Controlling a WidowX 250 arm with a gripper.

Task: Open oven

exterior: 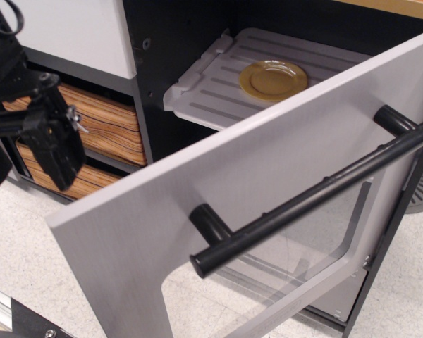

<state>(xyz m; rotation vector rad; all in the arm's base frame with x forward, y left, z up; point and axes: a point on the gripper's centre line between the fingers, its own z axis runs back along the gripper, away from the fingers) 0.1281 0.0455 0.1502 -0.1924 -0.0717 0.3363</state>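
Note:
The oven's large grey door [218, 190] hangs far open, tilted down towards me, with its long black bar handle [317, 197] and clear window [296, 260] at the lower right. Inside, a grey ribbed shelf [218, 84] carries a yellow plate [273, 79]. My black gripper [49, 134] is at the left, off the door's left edge and apart from it, holding nothing. Whether its fingers are open or shut does not show.
Wood-grain drawers [106, 123] sit behind my gripper at the left, below a white panel [70, 32]. A speckled light floor [35, 246] lies in front. A black rail [14, 317] runs along the bottom left corner.

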